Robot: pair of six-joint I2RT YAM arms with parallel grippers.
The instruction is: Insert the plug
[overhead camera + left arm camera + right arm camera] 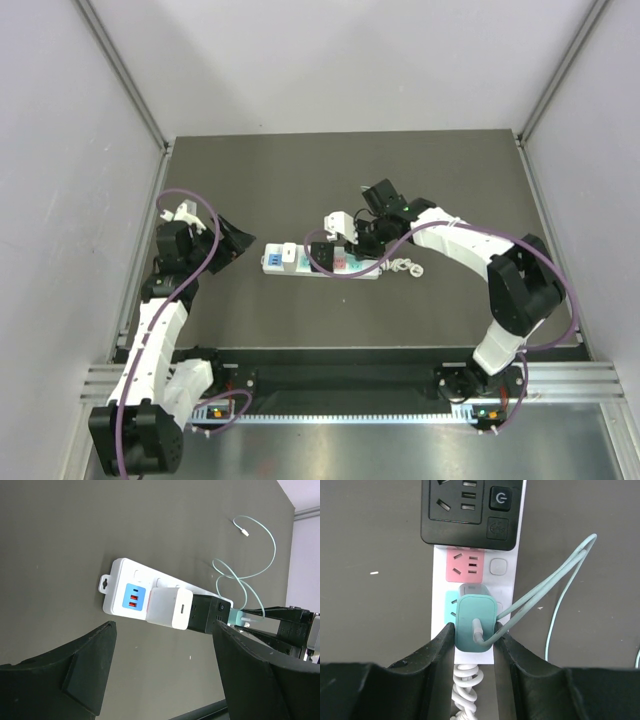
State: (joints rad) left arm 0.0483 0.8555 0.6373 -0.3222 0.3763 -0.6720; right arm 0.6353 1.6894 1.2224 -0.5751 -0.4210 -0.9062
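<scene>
Two matte black fingers [435,655] of the right gripper [475,632] clamp the boxy, smooth teal plug [475,617] at the long white plastic power strip [509,587]'s end socket; left gripper [164,645] hangs wide.

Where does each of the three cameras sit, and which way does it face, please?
Top external: fixed above and behind the bases, looking down on the table; left arm and right arm show, power strip between.
Left wrist: on that wrist, facing the white charger; open left fingers frame it.
Right wrist: on that wrist, looking along the power strip; right fingers shut on the teal plug.
Shared: all three show the power strip.
</scene>
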